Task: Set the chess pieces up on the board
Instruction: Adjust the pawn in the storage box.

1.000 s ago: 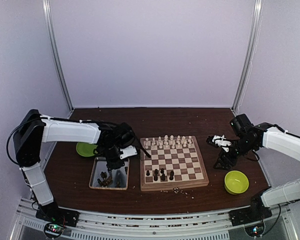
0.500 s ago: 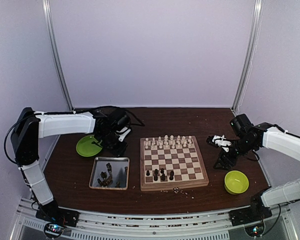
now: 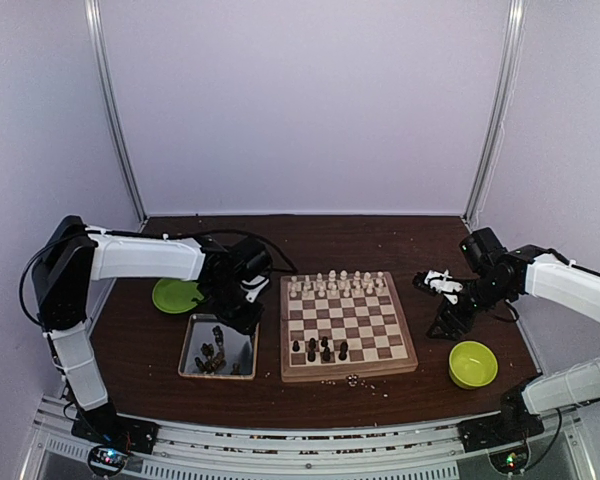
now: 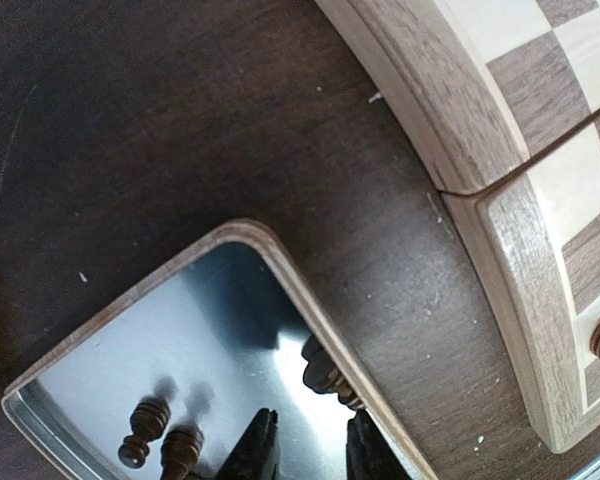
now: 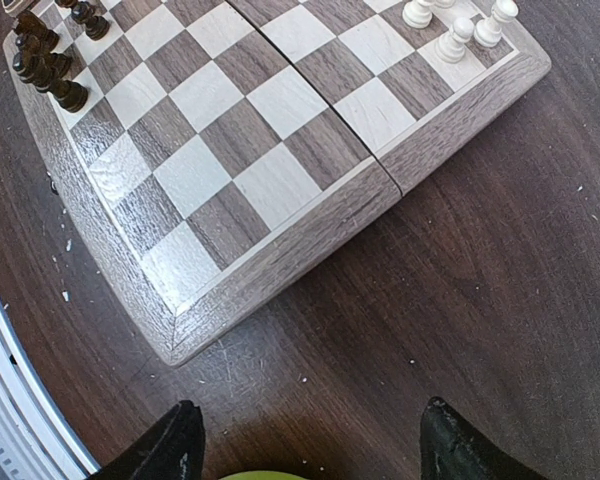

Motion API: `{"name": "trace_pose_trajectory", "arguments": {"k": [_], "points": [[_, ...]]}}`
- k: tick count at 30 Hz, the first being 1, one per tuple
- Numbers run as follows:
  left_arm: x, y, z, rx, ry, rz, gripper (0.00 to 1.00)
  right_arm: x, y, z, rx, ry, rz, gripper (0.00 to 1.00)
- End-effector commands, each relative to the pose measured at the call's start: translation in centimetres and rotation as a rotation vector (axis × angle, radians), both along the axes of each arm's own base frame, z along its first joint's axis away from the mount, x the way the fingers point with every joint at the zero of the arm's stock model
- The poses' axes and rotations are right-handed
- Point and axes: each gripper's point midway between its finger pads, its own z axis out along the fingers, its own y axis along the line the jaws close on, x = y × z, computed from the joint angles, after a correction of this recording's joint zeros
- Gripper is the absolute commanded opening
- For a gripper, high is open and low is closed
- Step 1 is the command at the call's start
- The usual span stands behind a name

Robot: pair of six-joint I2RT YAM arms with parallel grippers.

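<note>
Found left gripper (image 4: 310, 452), grip unreadable, over rounded rim of mirrored tray (image 4: 130, 335); right gripper (image 5: 305, 445) splayed above scratched tabletop (image 5: 470, 290), wooden board (image 5: 240, 170) ahead.

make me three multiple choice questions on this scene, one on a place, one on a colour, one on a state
1. Where does the silver tray sit relative to the board?
A. on the table, at the board's left side
B. on the table, at the board's right side
C. on top of the board

2. What colour is the bowl right of the board?
A. red
B. lime green
C. blue

3. How is the right gripper?
A. shut on a pale chessman
B. shut on the bowl's rim
C. open, holding nothing

Answers:
1 A: the top view shows the tray on the table left of the board, with a strip of table between them.
2 B: the top view shows it lime green.
3 C: the right wrist view shows its fingers wide apart, gripping nothing.
</note>
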Motion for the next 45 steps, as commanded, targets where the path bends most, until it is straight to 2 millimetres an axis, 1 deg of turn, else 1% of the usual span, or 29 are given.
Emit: {"name": "trace_pose_trajectory", "arguments": {"k": [1,8,15,18,20,23,27,29,32,33,35,37,39,42,45], "points": [[-0.1,-1.0,-0.7,-0.018,0.012,0.003,0.25,0.0,0.3,0.4,0.004,-0.001,0.013,0.74],[0.0,-1.2,-1.5,0.006,0.015,-0.005,0.24,0.0,0.3,0.3,0.004,0.000,0.013,0.75],[0.3,-0.5,-2.2,0.060,0.014,0.007,0.24,0.0,0.3,0.3,0.005,0.002,0.015,0.75],[0.3,-0.6,-2.2,0.065,0.015,0.007,0.26,-0.1,0.4,0.3,0.006,0.005,0.018,0.75],[0.3,-0.9,-2.2,0.053,0.021,0.011,0.28,-0.1,0.5,0.3,0.006,0.005,0.019,0.75],[0.1,-1.9,-2.0,0.030,0.029,0.001,0.29,-0.1,0.5,0.2,0.004,0.007,0.023,0.75],[-0.5,-3.1,-2.4,0.003,0.059,-0.025,0.33,-0.1,0.6,0.2,0.002,0.007,0.026,0.75],[-0.6,-2.9,-2.7,0.011,0.062,-0.019,0.33,-0.1,0.6,0.3,0.003,0.005,0.026,0.75],[-0.5,-1.7,-3.0,0.063,0.050,0.005,0.30,-0.2,0.6,0.3,0.003,0.006,0.027,0.75],[-0.4,-1.4,-2.8,0.077,0.038,0.011,0.29,-0.1,0.6,0.3,0.003,0.006,0.027,0.75],[-0.4,-1.4,-2.2,0.060,0.021,0.014,0.24,-0.2,0.6,0.2,0.002,0.010,0.028,0.75],[-0.4,-1.7,-1.7,0.027,0.014,0.005,0.21,-0.2,0.7,0.2,0.001,0.009,0.031,0.75],[-0.7,-2.5,-1.3,-0.017,0.028,-0.018,0.21,-0.2,0.7,0.2,0.001,0.007,0.030,0.75],[-1.7,-4.0,-1.2,-0.082,0.068,-0.077,0.24,-0.2,0.6,0.2,-0.001,0.008,0.031,0.75],[-2.3,-4.4,-1.5,-0.109,0.092,-0.107,0.25,-0.2,0.6,0.1,-0.003,0.010,0.029,0.75]]}}
